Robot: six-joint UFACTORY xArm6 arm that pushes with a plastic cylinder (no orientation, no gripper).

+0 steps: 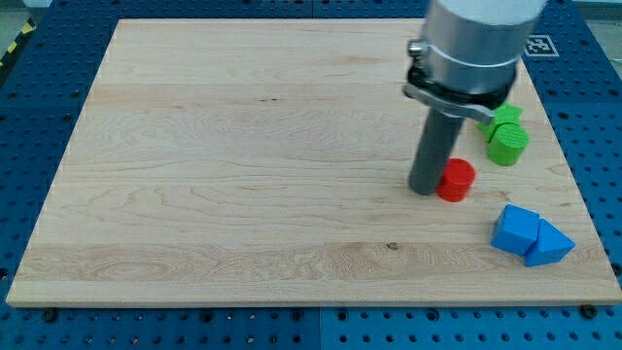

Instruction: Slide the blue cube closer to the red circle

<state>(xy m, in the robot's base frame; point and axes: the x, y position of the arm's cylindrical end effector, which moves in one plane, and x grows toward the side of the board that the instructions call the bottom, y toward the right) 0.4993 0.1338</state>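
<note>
Two blue blocks sit together down at about 4 o'clock on the wooden board (243, 146): the blue cube (514, 229) and, touching its right side, a blue triangle-ish wedge (548, 243). The red circle (456, 180), really a short cylinder, is up and to the left of them, roughly 10 o'clock from the cube, near but clearly apart.

My tip (426, 189) is parked right against the red circle's left side, at its 9 o'clock, looks like touching or just about. There's no gripper on this thing, just a bare rod, so nothing is held and there's nothing to open or close.

Two green blocks (506, 137) are up at 1 o'clock from the red one, partly hidden behind the arm, so I can't make out their shapes well.

So step-wise I'd say the push hasn't started; the tip is on the wrong side of everything. Next move, as I read it: swing around to the cube's 4 o'clock side and shove toward 10 o'clock. Tricky bit is the wedge sits right there, so the tip probably ends up pushing both, or has to squeeze in from the bottom edge.
</note>
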